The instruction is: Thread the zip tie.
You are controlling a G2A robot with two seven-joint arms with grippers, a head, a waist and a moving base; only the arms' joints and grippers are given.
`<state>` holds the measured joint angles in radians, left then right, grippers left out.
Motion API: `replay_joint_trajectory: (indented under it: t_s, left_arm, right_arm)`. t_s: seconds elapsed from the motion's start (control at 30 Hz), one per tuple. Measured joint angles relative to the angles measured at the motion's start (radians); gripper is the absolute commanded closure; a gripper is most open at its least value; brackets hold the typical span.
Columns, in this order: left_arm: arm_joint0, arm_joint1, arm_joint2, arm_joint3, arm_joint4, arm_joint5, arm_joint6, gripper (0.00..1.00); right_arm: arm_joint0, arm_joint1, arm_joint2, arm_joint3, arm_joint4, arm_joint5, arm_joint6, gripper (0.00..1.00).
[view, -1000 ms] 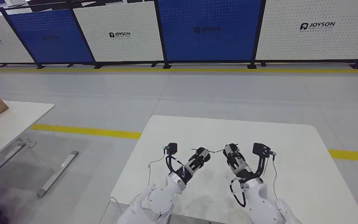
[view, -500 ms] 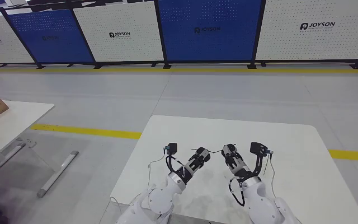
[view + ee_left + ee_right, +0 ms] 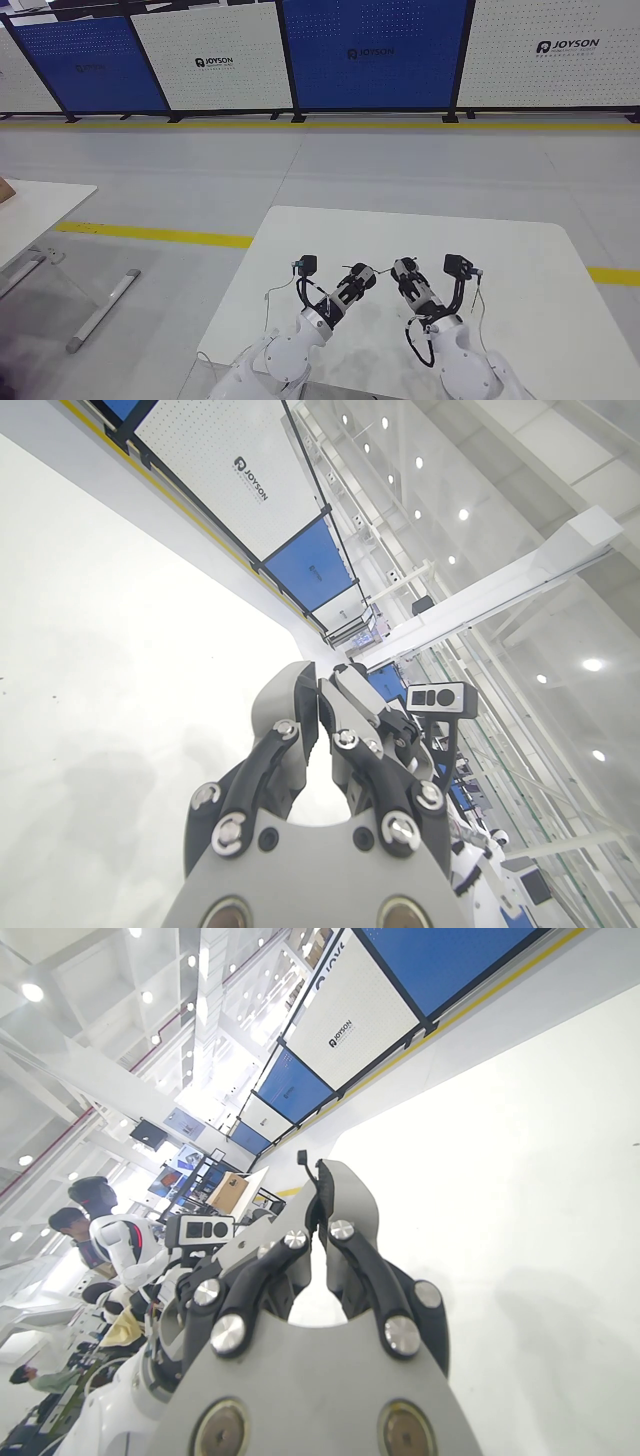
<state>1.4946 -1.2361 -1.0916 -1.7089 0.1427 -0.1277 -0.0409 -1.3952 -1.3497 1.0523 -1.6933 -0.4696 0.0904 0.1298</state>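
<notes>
Above the white table, both arms hold their grippers tip to tip. My left gripper is shut, and a thin black zip tie runs from its tip across the small gap to my right gripper. In the right wrist view, my right gripper is shut on the zip tie, whose square head sticks out past the fingertips. In the left wrist view, my left gripper has its pads pressed together, and the strap between them is hidden. The right gripper's fingers sit just behind it.
The table's bare white top lies under both grippers and spreads wide to either side. A second white table stands off to the left. Blue and white panels line the far floor.
My right arm has shifted slightly left, narrowing the gap to my left gripper. The left arm has stayed still.
</notes>
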Motion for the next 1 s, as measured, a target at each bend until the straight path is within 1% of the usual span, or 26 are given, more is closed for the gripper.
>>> replay_joint_trajectory:
  t_s: [0.1, 0.23, 0.37, 0.43, 0.53, 0.63, 0.83, 0.87, 0.93, 0.97, 1.0]
  left_arm:
    - [0.000, -0.001, 0.000, 0.001, -0.007, 0.001, 0.002, 1.00]
    - [-0.006, -0.004, -0.002, 0.007, -0.070, 0.006, -0.003, 1.00]
    - [-0.005, -0.007, -0.002, 0.002, -0.133, -0.008, -0.028, 1.00]
    - [-0.006, -0.007, -0.005, 0.000, -0.149, -0.011, -0.032, 1.00]
    - [-0.006, -0.007, -0.006, -0.002, -0.139, -0.012, -0.030, 1.00]
    - [-0.004, -0.007, -0.003, -0.004, -0.114, -0.011, -0.009, 1.00]
    - [-0.009, -0.010, 0.007, 0.003, -0.074, 0.011, 0.016, 1.00]
    - [-0.010, -0.010, 0.010, 0.004, -0.070, 0.012, 0.022, 1.00]
    - [-0.012, -0.012, 0.013, 0.006, -0.069, 0.014, 0.027, 1.00]
    - [-0.013, -0.012, 0.014, 0.006, -0.069, 0.016, 0.030, 1.00]
    - [-0.014, -0.013, 0.015, 0.007, -0.067, 0.018, 0.033, 1.00]
  right_arm:
    - [0.001, -0.003, -0.001, 0.005, 0.012, -0.017, -0.016, 1.00]
    - [-0.012, -0.002, 0.011, -0.006, 0.021, -0.035, -0.022, 1.00]
    - [-0.018, -0.002, 0.013, -0.016, 0.018, -0.044, -0.018, 1.00]
    - [-0.020, -0.002, 0.013, -0.020, 0.015, -0.044, -0.016, 1.00]
    - [-0.015, -0.003, 0.010, -0.018, 0.008, -0.030, -0.001, 1.00]
    - [-0.011, -0.004, 0.009, -0.016, 0.005, -0.017, 0.014, 1.00]
    - [-0.011, -0.004, 0.020, -0.017, 0.006, -0.007, 0.022, 1.00]
    - [-0.011, -0.004, 0.021, -0.017, 0.005, -0.007, 0.024, 0.94]
    - [-0.012, -0.004, 0.023, -0.017, 0.005, -0.008, 0.025, 0.91]
    - [-0.013, -0.004, 0.025, -0.018, 0.005, -0.010, 0.026, 0.86]
    - [-0.014, -0.004, 0.026, -0.020, 0.005, -0.011, 0.027, 0.85]
